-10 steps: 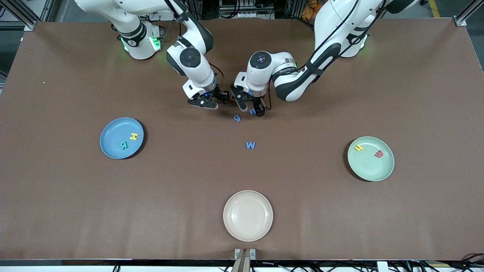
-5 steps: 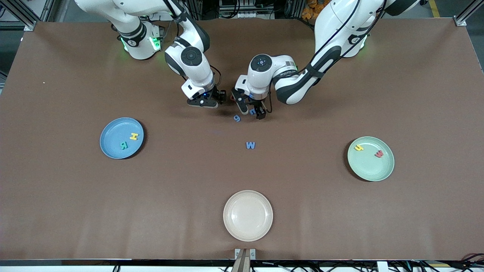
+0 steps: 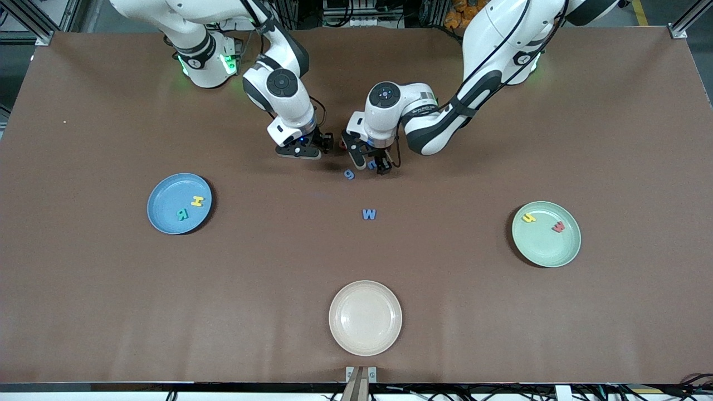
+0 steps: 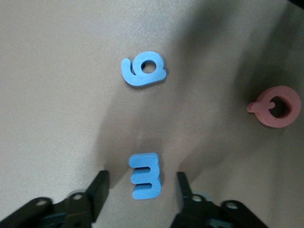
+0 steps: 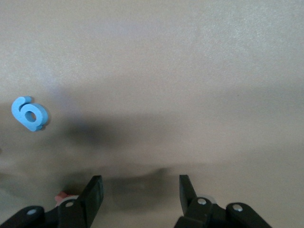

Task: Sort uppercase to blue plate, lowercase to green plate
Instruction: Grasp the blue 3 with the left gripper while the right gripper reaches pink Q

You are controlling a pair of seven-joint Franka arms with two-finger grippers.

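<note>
Beige plate (image 3: 365,317) nearest the front camera. Blue W (image 3: 369,214) lies mid-table; blue plate (image 3: 179,203) holds yellow H (image 3: 198,201) and teal R (image 3: 182,213); green plate (image 3: 546,234) holds yellow h (image 3: 528,218) and red w (image 3: 558,226). Blue g (image 3: 349,174) lies farther. Left gripper (image 4: 140,190) straddles blue m (image 4: 145,175), jaws part-open, not touching. Right gripper (image 5: 140,192) low over the table, jaws apart, empty; red Q (image 4: 275,106) beside it.

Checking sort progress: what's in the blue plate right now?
In the blue plate: yellow H and teal R, lying flat, apart from each other. Nothing else shows; no part of the plate is covered.
</note>
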